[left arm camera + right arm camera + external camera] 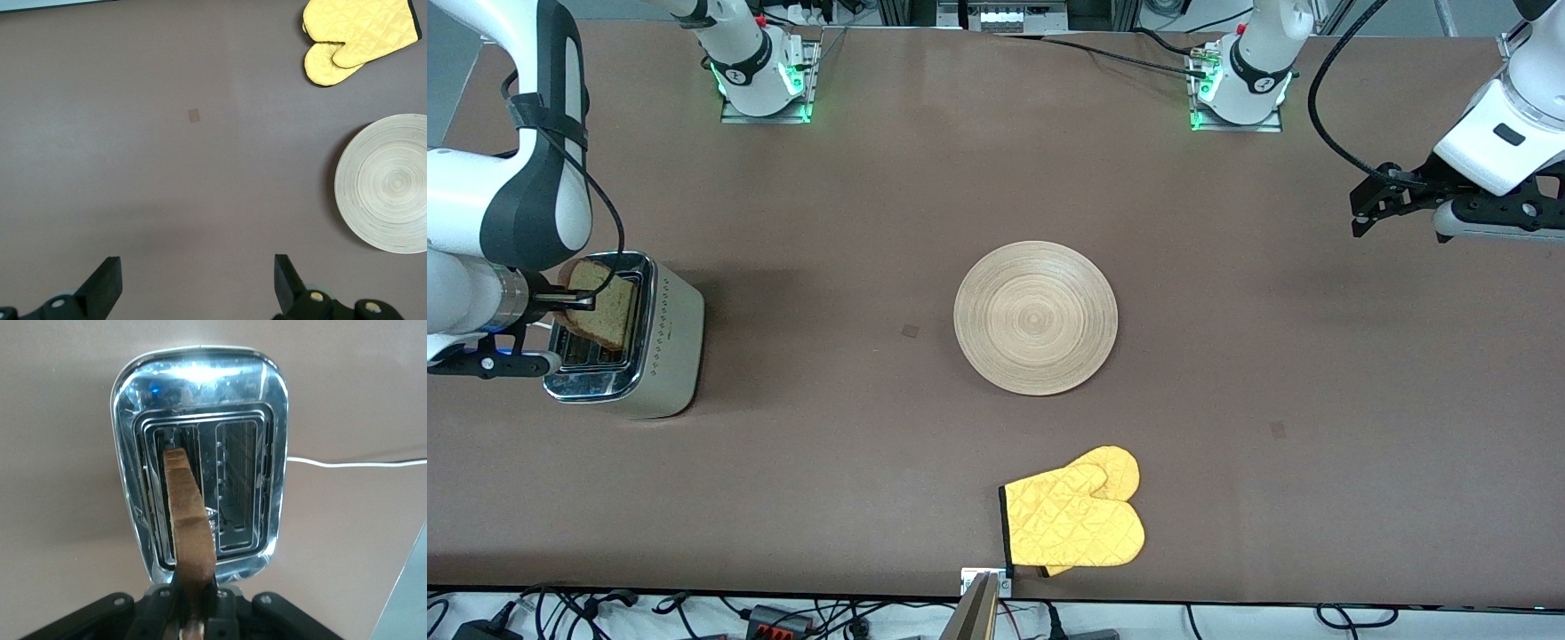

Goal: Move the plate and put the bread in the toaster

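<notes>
While clamped edge-on in the right gripper (574,298), bread (600,307) hanging over a toaster (627,342) slot, toaster out at 9 o'clock from the plate (1035,317). Left gripper (197,283) wide open, empty, parked over bare table (1227,311) around 3 o'clock. Yellow mitt (1076,520) at 6.

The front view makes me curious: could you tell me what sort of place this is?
Probably a robotics lab: a brown table bears two bolted arm bases, cables along its edges, and kitchen props, namely a toaster, plate and oven mitt.
</notes>
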